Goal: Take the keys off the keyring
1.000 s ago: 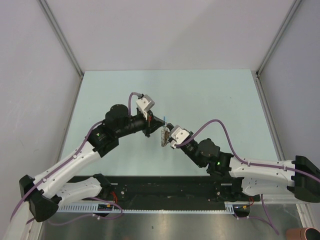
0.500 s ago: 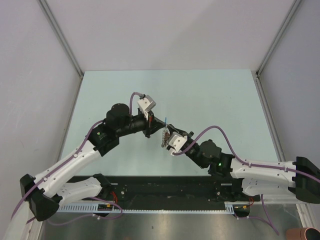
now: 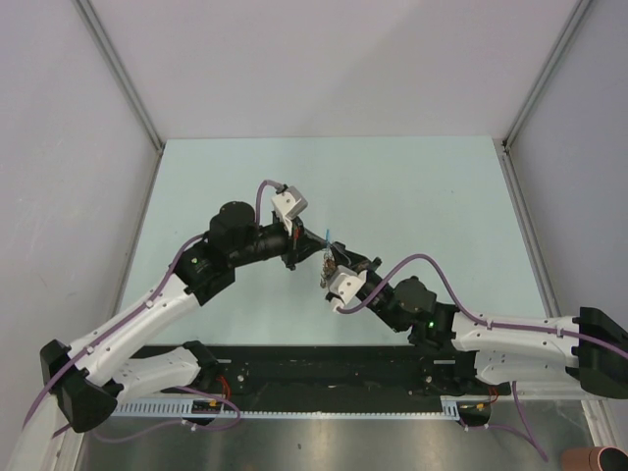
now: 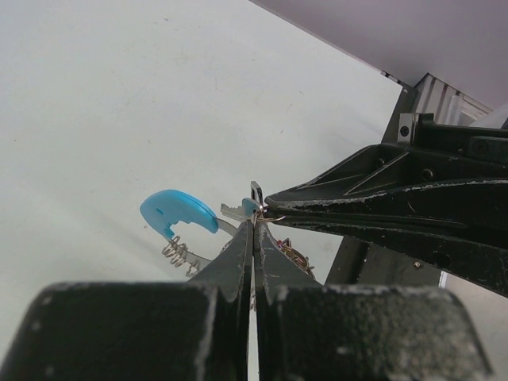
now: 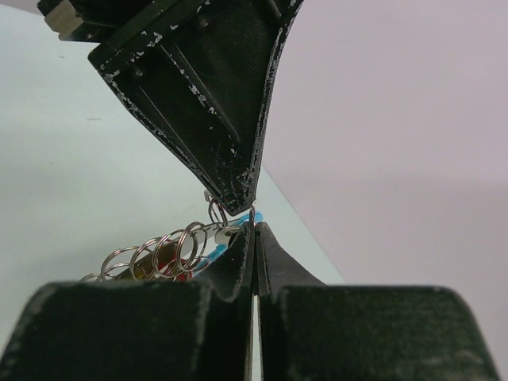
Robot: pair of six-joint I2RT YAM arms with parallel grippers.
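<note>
- A pale green table (image 3: 412, 196) lies under me with grey walls around it. All the work hangs in the air above its middle.
- My left gripper (image 4: 254, 235) has its jaws pressed together to a hairline slit, nipping thin wire of the keyring (image 5: 159, 252) right at the tips.
- My right gripper (image 5: 254, 232) is closed just as tight, tip to tip with the left. I take it to be on the same wire, though the contact is too small to be sure.
- Just past the tips, the ring's silvery coils trail off to the left of my right jaws. The light-blue band (image 4: 176, 213) sticks out just beside my left jaws.
- The keys (image 5: 181, 274) sit low among those coils. I can make out a red head, with something darker beside it that I cannot see clearly.
- I judge that neither key is off yet; each has to be worked along the wire and out.
- Both grips are at the very fingertips on slick wire, so a pull apart could pop it free on one side and drop the whole bunch onto the table.
- The floppy coils could snag a key or catch on my fingers, and tips this close could knock each other off the wire.
</note>
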